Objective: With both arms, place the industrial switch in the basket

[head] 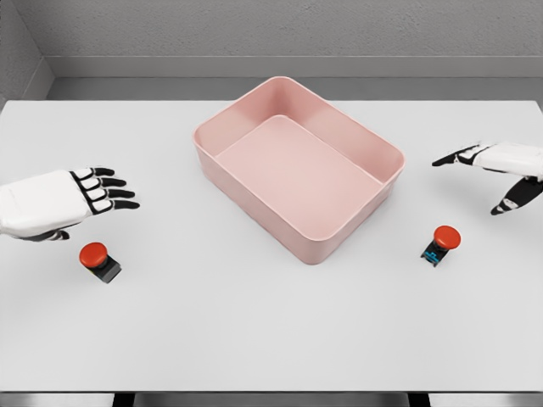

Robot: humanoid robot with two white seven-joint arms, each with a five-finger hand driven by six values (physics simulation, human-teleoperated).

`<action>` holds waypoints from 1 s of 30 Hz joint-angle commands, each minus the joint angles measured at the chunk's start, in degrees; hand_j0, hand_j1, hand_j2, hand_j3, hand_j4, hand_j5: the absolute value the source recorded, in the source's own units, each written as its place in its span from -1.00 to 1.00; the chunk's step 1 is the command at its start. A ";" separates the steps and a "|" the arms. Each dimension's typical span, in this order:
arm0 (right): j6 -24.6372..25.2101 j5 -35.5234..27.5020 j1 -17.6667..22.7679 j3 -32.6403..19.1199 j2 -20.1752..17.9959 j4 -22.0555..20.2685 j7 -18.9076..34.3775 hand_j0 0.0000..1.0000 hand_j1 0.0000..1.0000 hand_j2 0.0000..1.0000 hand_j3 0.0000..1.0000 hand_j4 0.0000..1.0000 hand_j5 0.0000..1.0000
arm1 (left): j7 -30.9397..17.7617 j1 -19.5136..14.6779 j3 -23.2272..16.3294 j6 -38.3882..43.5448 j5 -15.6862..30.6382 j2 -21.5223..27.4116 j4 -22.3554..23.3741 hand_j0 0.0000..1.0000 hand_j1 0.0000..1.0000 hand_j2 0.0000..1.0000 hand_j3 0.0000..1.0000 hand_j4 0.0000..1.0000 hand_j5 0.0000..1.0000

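Two industrial switches lie on the white table, each a small dark body with a round red button. One switch [97, 259] is at the left, just below and right of my left hand [109, 190], whose fingers are stretched out and hold nothing. The other switch [442, 243] is at the right, below and left of my right hand [492, 174], which hovers with relaxed, spread fingers and holds nothing. The pink basket [377, 140] stands empty in the middle of the table, turned at an angle.
The white table [271, 339] stretches from the grey back wall to its front edge near the bottom of the view. Both switches sit apart from the basket's walls.
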 commanded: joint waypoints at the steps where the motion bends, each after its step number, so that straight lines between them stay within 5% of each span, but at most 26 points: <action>1: 0.16 -0.44 0.08 -0.09 -1.47 -4.24 -0.04 1.00 1.00 1.00 1.00 1.00 1.00 | -0.01 0.27 4.84 0.05 0.36 0.52 0.44 1.00 1.00 1.00 1.00 1.00 1.00; 7: 0.16 -0.44 2.72 -0.35 -6.13 -11.19 -0.13 1.00 1.00 1.00 1.00 1.00 1.00 | 0.08 3.17 7.56 0.05 -0.70 0.88 2.64 1.00 1.00 1.00 1.00 1.00 1.00; 16: 0.16 -0.44 5.36 -0.35 -6.57 -17.16 -0.13 1.00 1.00 1.00 1.00 1.00 1.00 | 0.69 8.62 7.65 0.05 -0.52 0.44 -0.78 1.00 1.00 1.00 1.00 1.00 1.00; 30: 0.16 -0.44 7.73 -0.44 -6.04 -17.87 0.05 1.00 1.00 1.00 1.00 1.00 1.00 | 0.78 11.08 7.65 0.05 -0.61 -1.14 -1.05 1.00 1.00 1.00 1.00 1.00 1.00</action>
